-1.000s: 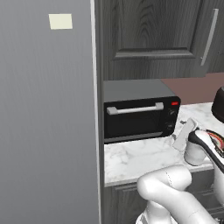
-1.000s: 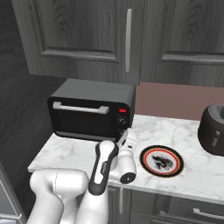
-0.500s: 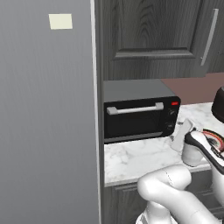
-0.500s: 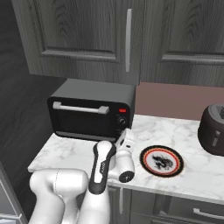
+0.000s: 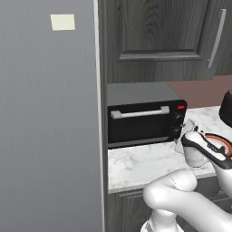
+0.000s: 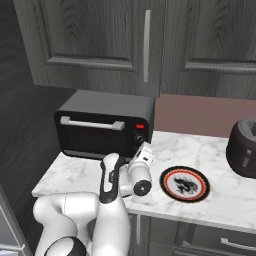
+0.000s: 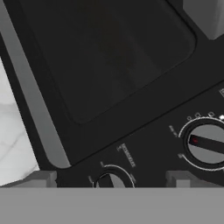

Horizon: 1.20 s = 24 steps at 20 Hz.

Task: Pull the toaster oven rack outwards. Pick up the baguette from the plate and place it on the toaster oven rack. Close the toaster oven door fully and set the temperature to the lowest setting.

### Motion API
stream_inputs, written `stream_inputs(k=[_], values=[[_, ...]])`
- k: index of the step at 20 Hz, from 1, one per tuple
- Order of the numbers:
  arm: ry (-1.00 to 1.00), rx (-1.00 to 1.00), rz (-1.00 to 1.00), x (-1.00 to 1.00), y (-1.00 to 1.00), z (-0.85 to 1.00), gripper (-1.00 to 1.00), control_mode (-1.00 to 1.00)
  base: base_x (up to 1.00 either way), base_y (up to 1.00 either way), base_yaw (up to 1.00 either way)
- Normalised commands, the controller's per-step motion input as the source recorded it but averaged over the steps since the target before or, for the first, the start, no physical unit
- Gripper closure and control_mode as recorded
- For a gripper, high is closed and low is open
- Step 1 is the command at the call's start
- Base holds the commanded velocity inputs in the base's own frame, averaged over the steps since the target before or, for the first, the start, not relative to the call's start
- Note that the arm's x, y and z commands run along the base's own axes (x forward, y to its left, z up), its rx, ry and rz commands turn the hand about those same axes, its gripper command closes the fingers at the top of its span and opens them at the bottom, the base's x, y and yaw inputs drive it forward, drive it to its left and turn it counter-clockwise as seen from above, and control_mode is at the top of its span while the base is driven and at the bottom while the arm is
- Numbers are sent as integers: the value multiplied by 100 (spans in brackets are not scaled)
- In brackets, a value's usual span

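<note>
A black toaster oven (image 6: pixel 102 125) with a grey top sat at the back left of a white marble tabletop (image 6: pixel 215 197), its rear against the wall under dark wood cabinets. The toaster oven door (image 5: pixel 140 124) was shut, with the silver bar handle (image 6: pixel 92 123) running along its upper edge. A small red light (image 6: pixel 139 126) glowed at the oven's right side above two black knobs. The white robot arm reached in low, and the gripper (image 6: pixel 145 152) hovered just in front of that knob panel. In the hand view the two finger tips (image 7: pixel 39 179) stood apart on either side of the lower knob (image 7: pixel 109 180), not touching it, so the gripper was open and empty. The upper knob (image 7: pixel 205 144), with a red mark on its pointer, lay off to one side. A round plate (image 6: pixel 184 183) with an orange-red rim sat near the front edge of the tabletop, just right of the gripper, and no bread could be seen on it. A large dark rounded toaster (image 6: pixel 242 148) stood at the right edge. The knob looked small, stiff and smooth, so it would probably need a firm pinch across its raised ridge before turning, or the fingers might slip.
</note>
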Motion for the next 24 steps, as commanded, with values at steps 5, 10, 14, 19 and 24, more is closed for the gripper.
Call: stream_inputs(k=[5, 10, 14, 19, 24], values=[[1, 0, -4, 0, 0, -5, -100, -100, 0, 0, 0], [0, 0, -4, 0, 0, -5, -100, -100, 0, 0, 0], [0, 0, -6, 0, -10, 0, -100, -100, 0, 0, 0], [0, 0, -5, 0, -3, 0, -100, -100, 0, 0, 0], [0, 0, -4, 3, 0, 0, -100, -100, 0, 0, 0]])
